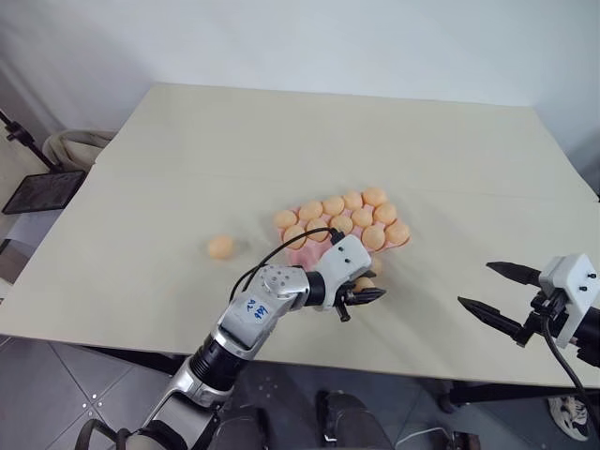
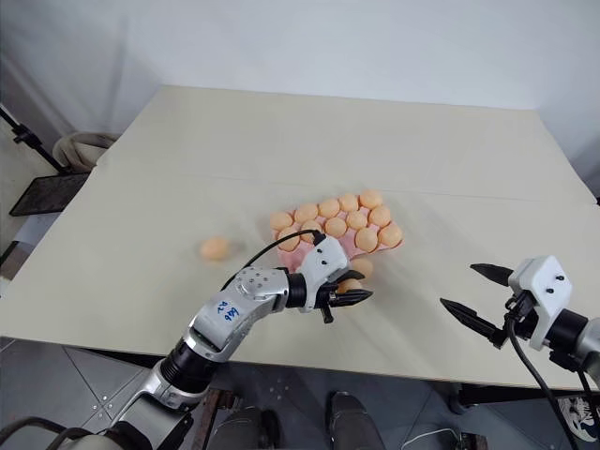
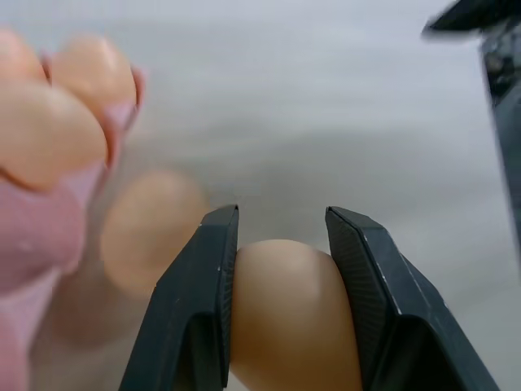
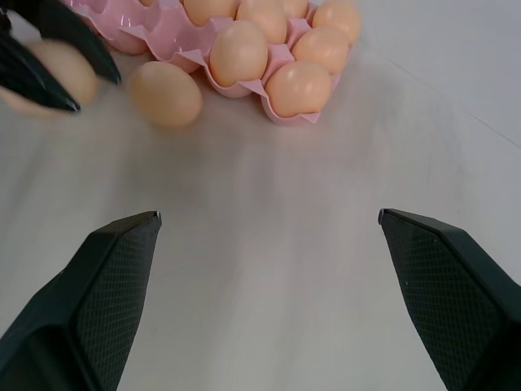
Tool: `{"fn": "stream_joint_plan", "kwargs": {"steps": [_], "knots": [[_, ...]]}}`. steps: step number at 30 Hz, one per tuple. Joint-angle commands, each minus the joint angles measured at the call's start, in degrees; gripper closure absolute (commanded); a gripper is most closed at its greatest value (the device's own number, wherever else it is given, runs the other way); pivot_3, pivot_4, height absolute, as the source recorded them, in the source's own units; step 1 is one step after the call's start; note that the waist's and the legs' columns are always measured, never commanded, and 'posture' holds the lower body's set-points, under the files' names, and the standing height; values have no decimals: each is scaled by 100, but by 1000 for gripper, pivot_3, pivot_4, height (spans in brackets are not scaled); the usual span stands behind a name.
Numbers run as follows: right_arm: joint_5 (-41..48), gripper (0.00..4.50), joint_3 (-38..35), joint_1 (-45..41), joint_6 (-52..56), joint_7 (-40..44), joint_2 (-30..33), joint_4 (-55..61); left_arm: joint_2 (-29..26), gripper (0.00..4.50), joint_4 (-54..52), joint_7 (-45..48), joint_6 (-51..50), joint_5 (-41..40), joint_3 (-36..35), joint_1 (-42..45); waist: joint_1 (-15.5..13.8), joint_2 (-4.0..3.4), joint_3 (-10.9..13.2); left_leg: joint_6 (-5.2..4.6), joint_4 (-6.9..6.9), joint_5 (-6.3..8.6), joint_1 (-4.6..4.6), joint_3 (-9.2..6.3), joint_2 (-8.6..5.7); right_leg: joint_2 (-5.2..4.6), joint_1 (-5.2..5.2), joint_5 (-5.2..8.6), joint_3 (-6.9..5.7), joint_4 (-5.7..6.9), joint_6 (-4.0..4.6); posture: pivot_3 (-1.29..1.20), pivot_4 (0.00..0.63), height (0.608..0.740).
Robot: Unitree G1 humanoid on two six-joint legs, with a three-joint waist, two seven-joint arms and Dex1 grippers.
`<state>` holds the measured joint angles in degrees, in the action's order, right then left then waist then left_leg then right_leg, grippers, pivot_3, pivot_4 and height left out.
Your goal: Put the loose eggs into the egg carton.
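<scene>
On pale beige tabletop point(image 1: 450, 169), beside the pink moulded egg carton point(image 4: 281, 59), the left gripper point(image 3: 281, 244) pinches one smooth, slippery, seemingly fragile pale-orange egg point(image 3: 289, 318) across its middle; the right gripper point(image 4: 269, 220) gapes empty.

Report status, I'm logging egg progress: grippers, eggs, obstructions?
Left gripper shut on an egg. Right gripper open, holding nothing. Egg carton mostly filled; two loose eggs on the table. Nothing blocking.
</scene>
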<state>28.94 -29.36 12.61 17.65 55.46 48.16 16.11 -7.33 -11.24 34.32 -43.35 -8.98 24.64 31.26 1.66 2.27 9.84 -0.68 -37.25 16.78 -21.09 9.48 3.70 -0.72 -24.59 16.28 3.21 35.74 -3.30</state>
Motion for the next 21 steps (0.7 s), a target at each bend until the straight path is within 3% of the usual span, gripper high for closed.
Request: {"fn": "stream_joint_plan", "kwargs": {"steps": [1, 4, 8, 13, 21], "knots": [[6, 0, -60, -73, -66, -11, 19, 84, 194, 3038, -526, -3, -292, -399, -356, 256, 2, 0, 1, 0, -1, 0, 1, 0, 0, 0, 0, 0, 0, 0, 0, 0, 150, 740], [-10, 0, -25, -121, -66, -3, 24, 49, 353, 3038, -569, -113, -450, -604, -691, 504, 0, 0, 1, -1, -7, -1, -2, 0, -1, 0, 0, -1, 0, 1, -2, 0, 150, 740], [-30, 0, -7, -163, -68, -2, 10, 35, 577, 3038, 297, -685, 206, -303, -1120, 914, -5, 0, 1, -4, -8, -2, 0, -1, -4, 0, 4, -3, 0, -1, -5, 0, 150, 740], [-30, 0, -15, -164, -63, -24, -7, 57, 472, 3038, 1115, -843, 574, -6, -1051, 1122, 7, 0, 1, -3, -4, -2, 0, -2, -2, 6, 1, -4, 1, -2, -8, 0, 150, 740], [-39, 0, -73, -50, -60, -78, -64, 137, 474, 3038, 1575, -722, 1009, 122, -947, 1050, -7, 0, 1, 8, 3, 5, -5, -1, -1, 4, -5, -4, -1, -4, -7, 0, 150, 740]]}}
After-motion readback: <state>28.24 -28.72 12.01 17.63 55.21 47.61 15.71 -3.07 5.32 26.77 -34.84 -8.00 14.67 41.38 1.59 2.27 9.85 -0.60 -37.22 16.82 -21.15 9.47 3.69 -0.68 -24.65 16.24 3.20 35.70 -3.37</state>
